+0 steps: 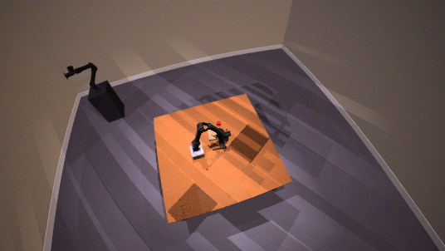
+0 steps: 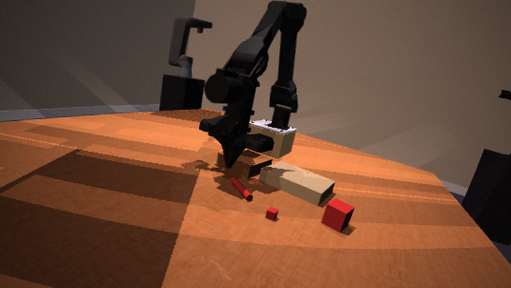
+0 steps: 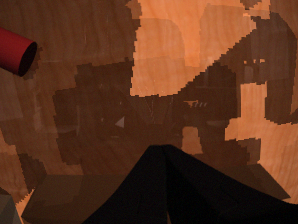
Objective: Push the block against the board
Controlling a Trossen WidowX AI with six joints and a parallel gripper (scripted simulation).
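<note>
The square block [image 2: 257,168] [image 3: 55,197], brown and flat, lies partly behind my fingers. The board [image 2: 300,180] [image 1: 212,135], pale and long, lies beside it, its near end toward the red cube. In the wrist view a grey corner of the board [image 3: 7,212] shows at the lower left. The block and board are very close; whether whole sides touch or edges are even cannot be told. My gripper [image 2: 230,166] [image 3: 159,155] is shut and empty, tip down low at the block's side away from the arm's base. Contact with the block cannot be told.
A red cylinder [image 2: 241,189] [image 3: 17,51] lies near my fingertips. A tiny red cube [image 2: 272,214] and a larger red cube [image 2: 337,215] [image 1: 218,123] stand beyond the board's side and end. The arm's base box [image 2: 282,143] [image 1: 197,154] stands behind the block. Shadows cross the table.
</note>
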